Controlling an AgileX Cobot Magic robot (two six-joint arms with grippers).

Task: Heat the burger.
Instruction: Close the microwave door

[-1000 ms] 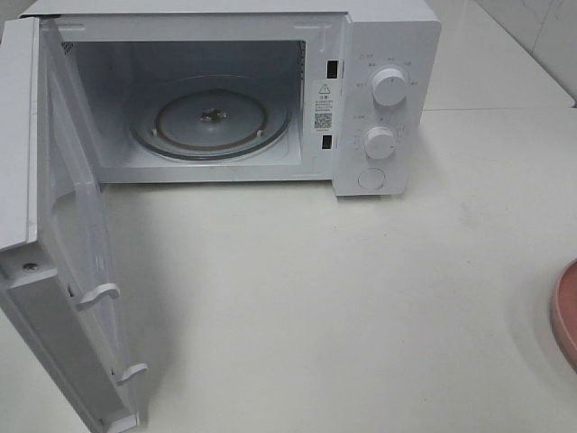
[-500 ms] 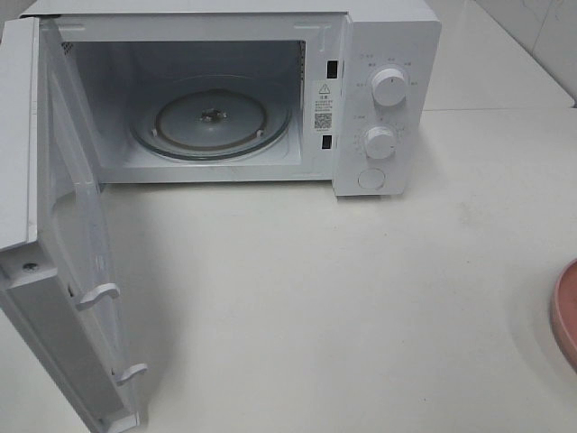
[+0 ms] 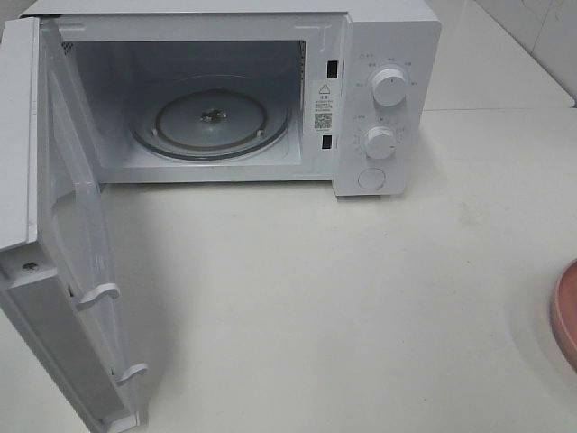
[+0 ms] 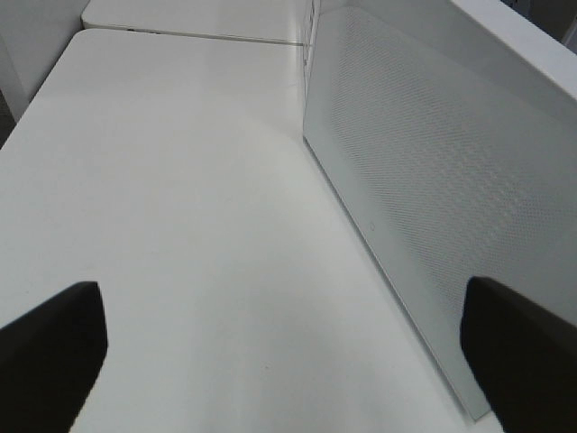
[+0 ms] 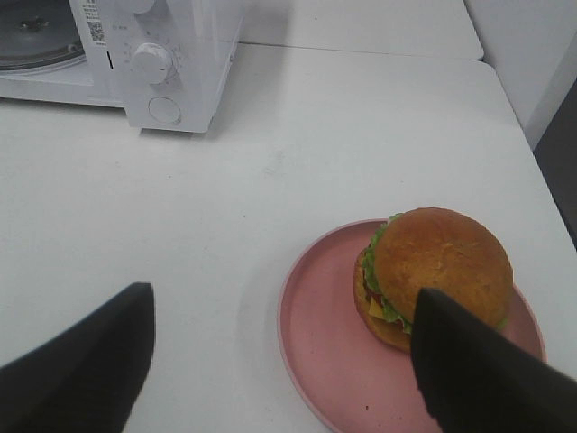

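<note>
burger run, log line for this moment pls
burger: on pink plate | microwave: door open, turntable bare | left gripper: open | right gripper: open, empty

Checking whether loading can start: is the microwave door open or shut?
Open. The microwave door is swung wide to the left, exposing the cavity and the bare glass turntable; nothing sits inside.

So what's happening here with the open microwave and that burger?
Nothing is being held yet. The microwave stands with its door swung wide open and its glass turntable bare. The burger sits on a pink plate off to the right on the white table. The right gripper hovers open above the plate, and the left gripper hangs open beside the door, touching nothing.
</note>
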